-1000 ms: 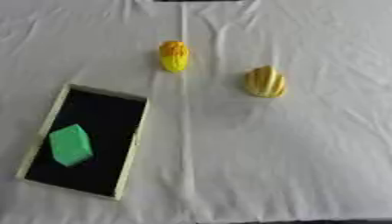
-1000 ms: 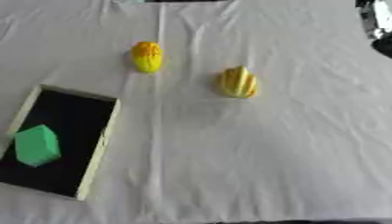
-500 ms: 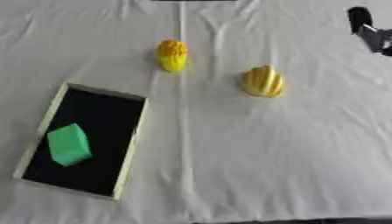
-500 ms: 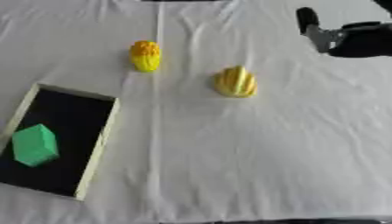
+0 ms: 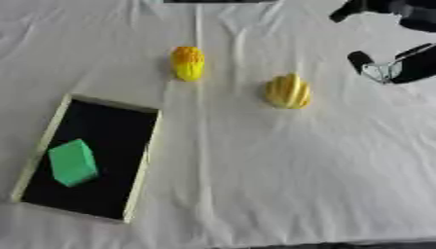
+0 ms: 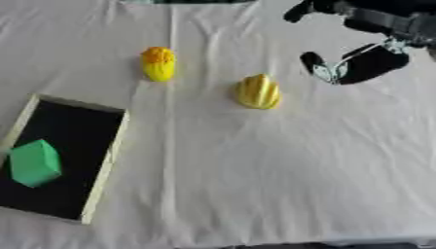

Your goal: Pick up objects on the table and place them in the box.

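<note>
A ribbed yellow croissant-shaped object [image 6: 258,91] lies near the middle of the white cloth. A yellow and orange cupcake-like piece [image 6: 158,63] lies to its far left. The black box with a pale wooden rim [image 6: 109,158] sits at the lower left, and a green block [image 6: 35,162] rests inside it. My right hand [image 6: 362,61] hangs open at the upper right, to the right of the ribbed yellow object and apart from it, with thumb and fingers spread. My left hand shows in neither view.
The white cloth [image 6: 281,175] covers the whole table and is creased, with a long fold running down past the box's right side. A dark strip shows at the far edge.
My right hand has come in from the upper right corner, moving left and down toward the ribbed yellow object. The objects and the box have not moved.
</note>
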Controlling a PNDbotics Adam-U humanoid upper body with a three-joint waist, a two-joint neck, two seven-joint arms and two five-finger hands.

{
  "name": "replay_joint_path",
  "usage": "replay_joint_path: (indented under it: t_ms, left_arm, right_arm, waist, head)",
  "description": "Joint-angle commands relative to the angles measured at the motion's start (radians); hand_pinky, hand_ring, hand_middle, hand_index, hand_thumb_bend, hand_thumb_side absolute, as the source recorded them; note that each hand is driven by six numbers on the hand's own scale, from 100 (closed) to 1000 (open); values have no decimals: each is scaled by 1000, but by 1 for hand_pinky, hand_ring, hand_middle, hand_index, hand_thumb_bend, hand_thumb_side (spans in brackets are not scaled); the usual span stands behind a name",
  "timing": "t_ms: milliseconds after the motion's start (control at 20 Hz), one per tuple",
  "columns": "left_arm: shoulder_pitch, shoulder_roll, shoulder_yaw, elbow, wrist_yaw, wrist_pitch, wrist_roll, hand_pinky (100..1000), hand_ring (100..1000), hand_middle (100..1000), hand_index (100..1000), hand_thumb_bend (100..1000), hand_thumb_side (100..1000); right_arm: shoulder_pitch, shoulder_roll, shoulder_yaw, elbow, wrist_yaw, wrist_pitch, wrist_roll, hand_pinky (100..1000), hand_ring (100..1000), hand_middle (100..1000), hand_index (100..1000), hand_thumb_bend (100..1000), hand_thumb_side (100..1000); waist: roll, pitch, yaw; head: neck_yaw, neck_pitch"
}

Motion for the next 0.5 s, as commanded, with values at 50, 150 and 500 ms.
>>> replay_joint_path:
  t_ms: [50, 150, 500]
  left_arm:
    - [-10, 34, 0, -20, 2, 0, -7, 818, 753, 709, 842, 100, 375]
    - [-9, 34, -1, -20, 4, 1, -8, 818, 753, 709, 841, 100, 375]
    - [-6, 32, -2, -20, 7, 4, -11, 818, 752, 709, 841, 100, 378]
  right_arm:
    - [-65, 21, 29, 57, 8, 1, 71, 945, 955, 833, 938, 100, 454]
    - [-108, 53, 51, 98, 10, 12, 104, 950, 958, 830, 940, 100, 490]
    - [-211, 157, 112, 215, 105, 2, 181, 983, 961, 791, 914, 100, 629]
  waist:
    - [-1, -24, -2]
    - [-1, -26, -4]
    - [-1, -32, -6]
  head:
    - [-7, 5]
    - [-8, 8]
    - [-8, 15]
